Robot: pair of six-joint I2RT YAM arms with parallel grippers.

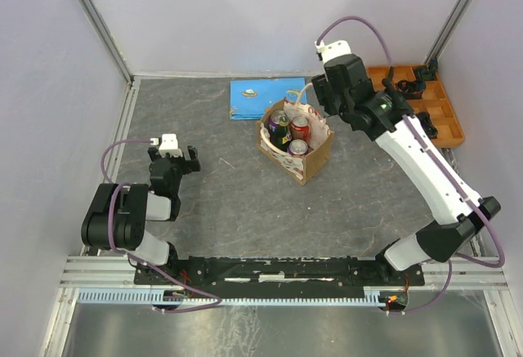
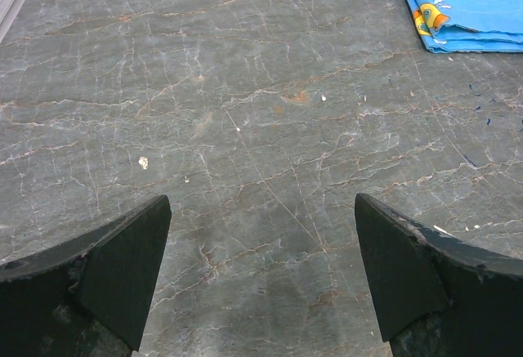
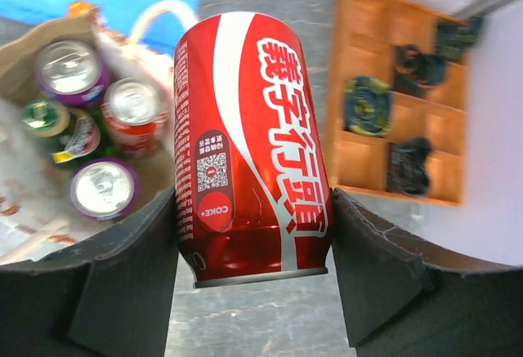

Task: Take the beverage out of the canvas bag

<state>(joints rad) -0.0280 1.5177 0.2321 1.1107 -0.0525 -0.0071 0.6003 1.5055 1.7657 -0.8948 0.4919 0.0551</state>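
The tan canvas bag stands open mid-table with several beverage cans upright inside. In the right wrist view a red cola can hangs clear of the bag, above bare table beside it. My right gripper is shut on this can, one finger pressed on each side. From above, the right gripper hovers at the bag's far right edge and hides the can. My left gripper rests low at the left, far from the bag, open with nothing between its fingers.
A folded blue cloth lies just behind the bag. An orange compartment tray holding dark items sits at the back right, near the right gripper. Walls close in the table at left, back and right.
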